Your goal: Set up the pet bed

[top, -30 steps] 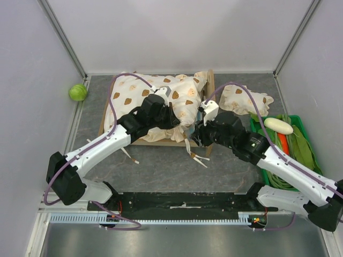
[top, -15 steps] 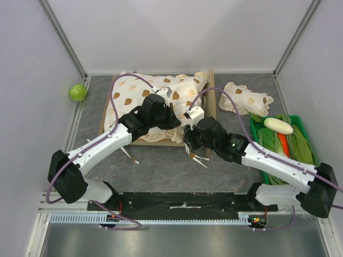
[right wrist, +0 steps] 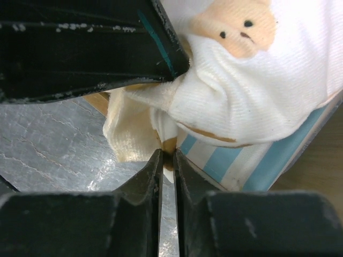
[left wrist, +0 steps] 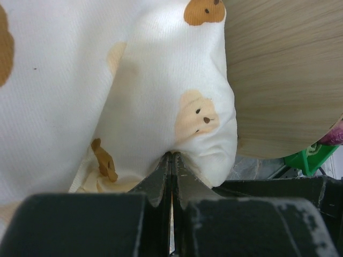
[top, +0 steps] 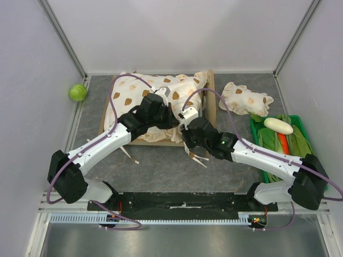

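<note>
The pet bed [top: 211, 92] stands at the back middle, its light-wood headboard [left wrist: 284, 80] on the right and its blue-and-white striped base [right wrist: 257, 155] showing under the fabric. The cream bear-print cushion [top: 136, 99] lies crumpled over it. My left gripper [top: 172, 122] is shut on a fold of the cushion [left wrist: 177, 107] near the headboard. My right gripper [top: 186, 135] is shut on a cream tie at the cushion's near right corner [right wrist: 170, 145], at the bed's front edge, just below the left gripper's finger [right wrist: 80, 48]. Cream ties [top: 197, 157] trail onto the table.
The small frilled bear-print pillow [top: 244, 99] lies right of the bed. A green crate [top: 300, 122] with vegetables and a white oblong piece [top: 278, 126] stands at the right. A green ball [top: 77, 92] sits at the far left.
My right arm has swung left from beside the headboard to the cushion's near right corner and taken hold of a tie there. The left arm has stayed put.
</note>
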